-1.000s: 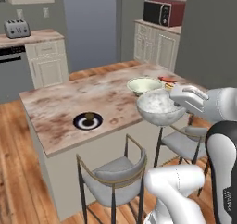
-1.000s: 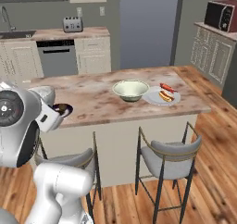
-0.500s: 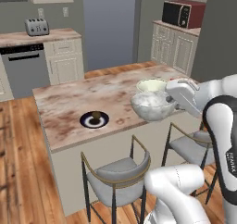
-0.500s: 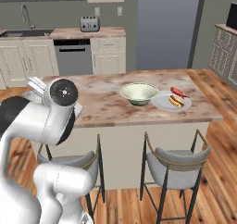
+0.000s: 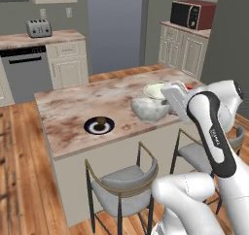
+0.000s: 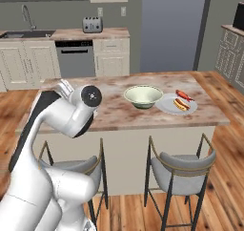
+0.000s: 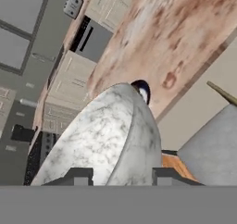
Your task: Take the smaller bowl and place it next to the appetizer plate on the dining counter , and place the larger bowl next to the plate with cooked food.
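The gripper (image 7: 120, 177) holds the smaller bowl (image 5: 151, 109); in the hand view its two finger tips (image 7: 76, 177) stand one on each side of the mottled grey-white wall, closed against it. In the left base view the smaller bowl hangs over the near edge of the dining counter (image 5: 73, 108), at 3 o'clock from the appetizer plate (image 5: 99, 125) and well apart from it. The appetizer plate lies flat near the counter's front edge and carries one small brown morsel (image 5: 99, 120).

The larger bowl (image 6: 143, 96) stands upright on the dining counter. The plate with cooked food (image 6: 174, 104) lies at 3 o'clock from the larger bowl in the right base view, its rim just beside the bowl's foot; whether they touch cannot be told. Red and yellow-orange food (image 6: 182, 100) lies on that plate.

Two stools (image 6: 181, 165) stand along the counter's near side. A toaster (image 6: 91, 24) stands on the rear kitchen counter (image 6: 71, 34), above a dishwasher (image 6: 75, 58). A red microwave (image 5: 190, 14) stands on the side cabinets.
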